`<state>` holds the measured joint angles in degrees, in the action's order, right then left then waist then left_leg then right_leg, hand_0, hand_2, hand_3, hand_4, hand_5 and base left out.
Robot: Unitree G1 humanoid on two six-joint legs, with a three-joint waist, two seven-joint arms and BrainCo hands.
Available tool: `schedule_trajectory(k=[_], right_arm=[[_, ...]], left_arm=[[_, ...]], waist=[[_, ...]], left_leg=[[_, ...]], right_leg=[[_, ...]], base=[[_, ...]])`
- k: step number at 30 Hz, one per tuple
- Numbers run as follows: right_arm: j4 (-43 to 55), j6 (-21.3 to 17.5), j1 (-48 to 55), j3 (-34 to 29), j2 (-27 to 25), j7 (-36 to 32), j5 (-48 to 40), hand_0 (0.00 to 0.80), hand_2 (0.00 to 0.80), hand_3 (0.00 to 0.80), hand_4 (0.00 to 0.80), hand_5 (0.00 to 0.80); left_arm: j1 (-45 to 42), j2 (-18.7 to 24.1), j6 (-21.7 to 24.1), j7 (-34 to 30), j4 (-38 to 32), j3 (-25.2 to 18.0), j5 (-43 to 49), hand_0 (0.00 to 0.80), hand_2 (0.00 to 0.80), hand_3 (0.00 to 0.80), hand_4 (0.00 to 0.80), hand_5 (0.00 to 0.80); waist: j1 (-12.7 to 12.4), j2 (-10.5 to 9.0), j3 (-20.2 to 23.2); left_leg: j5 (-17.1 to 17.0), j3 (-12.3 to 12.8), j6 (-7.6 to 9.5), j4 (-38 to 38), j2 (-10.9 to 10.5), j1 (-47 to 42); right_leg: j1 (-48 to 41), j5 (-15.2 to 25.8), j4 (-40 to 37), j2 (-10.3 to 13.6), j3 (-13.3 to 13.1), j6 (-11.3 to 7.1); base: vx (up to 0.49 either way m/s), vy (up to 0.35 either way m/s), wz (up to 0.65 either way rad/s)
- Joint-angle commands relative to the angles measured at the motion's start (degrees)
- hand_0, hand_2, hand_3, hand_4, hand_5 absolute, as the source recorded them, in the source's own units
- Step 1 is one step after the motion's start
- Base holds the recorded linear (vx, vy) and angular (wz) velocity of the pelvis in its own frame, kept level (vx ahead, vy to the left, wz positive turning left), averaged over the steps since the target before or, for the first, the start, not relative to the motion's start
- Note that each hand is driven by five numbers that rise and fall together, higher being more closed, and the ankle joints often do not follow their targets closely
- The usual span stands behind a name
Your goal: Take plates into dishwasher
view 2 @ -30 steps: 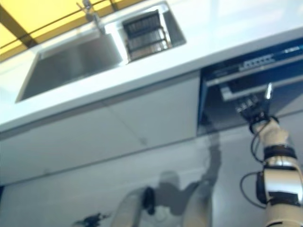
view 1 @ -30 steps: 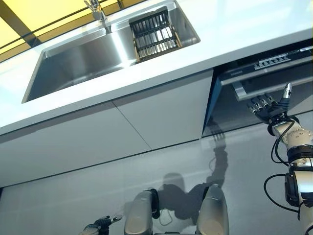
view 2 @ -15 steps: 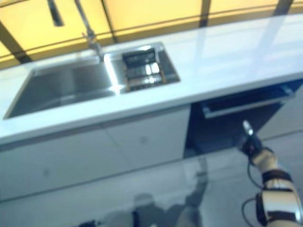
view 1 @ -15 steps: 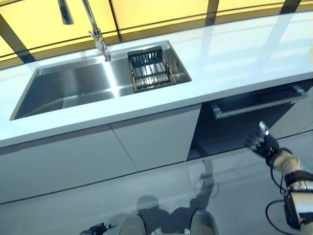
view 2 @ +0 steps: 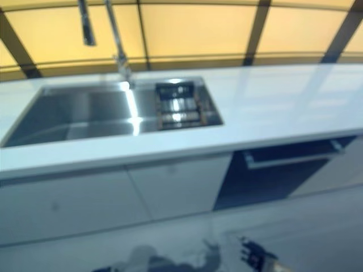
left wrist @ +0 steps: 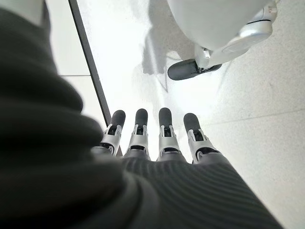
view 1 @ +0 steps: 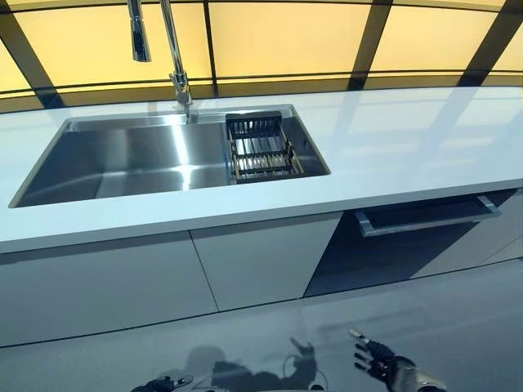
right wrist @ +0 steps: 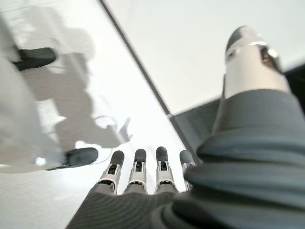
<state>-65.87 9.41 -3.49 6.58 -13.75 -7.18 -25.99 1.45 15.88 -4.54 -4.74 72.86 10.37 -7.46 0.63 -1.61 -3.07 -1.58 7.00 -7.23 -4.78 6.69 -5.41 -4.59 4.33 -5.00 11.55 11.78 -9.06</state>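
Since a second ago the right hand [view 1: 377,360] has dropped away from the dishwasher's handle [view 1: 425,219] and now hangs low near the floor, well apart from the dishwasher [view 1: 409,241]; the head camera has also swung, so the whole kitchen sits differently in view. The dishwasher door is shut, just under the white tabletop [view 1: 392,155]. The right hand's fingers [right wrist: 137,167] are straight and relaxed, holding nothing; the left hand [left wrist: 157,143], barely showing at the lower edge of the eye views, likewise has its fingers extended and empty. The dark rack [view 1: 245,128] at the right end of the sink [view 1: 122,159], beside the faucet [view 1: 176,57], looks empty. Plates are likely stiff, smooth, possibly slippery and breakable, so a firm pinch on the upper rim seems the safest hold. The door probably needs opening fully before any plate can go in.
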Motion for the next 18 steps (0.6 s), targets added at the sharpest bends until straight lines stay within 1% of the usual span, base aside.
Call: schedule_trajectory(k=[1, 3, 4, 6, 9, 18], right_arm=[[-3.3, -0.9, -3.0, 2.2, 0.8, 5.2, 6.0, 0.0, 0.0, 0.0, 0.0, 0.0], [-4.7, -0.2, -3.0, 3.0, 2.5, 9.7, 8.2, 0.0, 0.0, 0.0, 0.0, 0.0], [-4.8, 0.1, -2.9, 3.9, 3.0, 10.7, 11.1, 0.0, 0.0, 0.0, 0.0, 0.0], [-4.9, 1.4, -2.8, 5.6, 3.4, 9.2, 13.3, 0.0, 0.0, 0.0, 0.0, 0.0], [-4.9, 2.0, -2.8, 7.4, 3.5, 7.7, 15.0, 0.0, 0.0, 0.0, 0.0, 0.0], [-5.7, 2.2, -2.3, 7.1, 3.3, 8.3, 14.5, 0.0, 0.0, 0.0, 0.0, 0.0]], left_arm=[[4.2, -2.3, -1.8, -0.8, 3.1, 2.9, 2.2, 0.0, 0.0, 0.0, 0.0, 0.0], [4.5, -4.3, -1.2, -1.4, 3.4, 4.4, 3.8, 0.0, 0.0, 0.0, 0.0, 0.0], [4.4, -5.2, -0.8, -2.3, 3.2, 5.6, 5.6, 0.0, 0.0, 0.0, 0.0, 0.0], [4.2, -5.5, -0.9, 0.1, 2.7, 6.6, 3.7, 0.0, 0.0, 0.0, 0.0, 0.0], [3.9, -4.5, -1.2, 0.9, 1.8, 6.5, 3.5, 0.0, 0.0, 0.0, 0.0, 0.0], [2.8, -4.0, -0.9, -0.9, -0.4, 7.0, 0.6, 0.0, 0.0, 0.0, 0.0, 0.0]], waist=[[-0.3, 0.05, -0.8], [-0.5, 0.02, -0.4], [-0.6, 0.0, -0.3], [-0.6, 0.01, -0.2], [-0.8, -0.07, -0.3], [-0.9, 0.46, -0.3]], left_leg=[[0.0, 2.1, 2.91, -0.1, -0.5, -0.2], [0.3, 1.9, 3.14, -0.2, -0.6, -0.6], [0.5, 1.9, 3.37, -0.2, -0.8, -0.8], [0.7, 1.9, 3.52, -0.2, -0.9, -1.2], [0.9, 1.7, 3.62, -0.2, -1.0, -1.6], [1.2, 1.4, 3.9, -0.2, -1.3, -2.2]], right_leg=[[0.1, 1.0, 0.0, -1.0, 0.8, 1.18], [-0.4, 0.9, 0.0, -0.9, 1.0, 1.02], [-0.6, 0.9, 0.0, -0.8, 1.1, 0.88], [-1.0, 0.8, 0.0, -0.6, 1.0, 0.69], [-1.4, 0.8, 0.0, -0.4, 1.1, 0.54], [-1.6, 1.0, 0.0, -0.3, 0.9, 0.01]], base=[[-0.002, 0.024, 0.05], [0.001, 0.025, 0.04], [0.006, 0.027, 0.04], [0.008, 0.022, 0.04], [0.009, -0.001, 0.03], [0.002, -0.001, 0.0]])
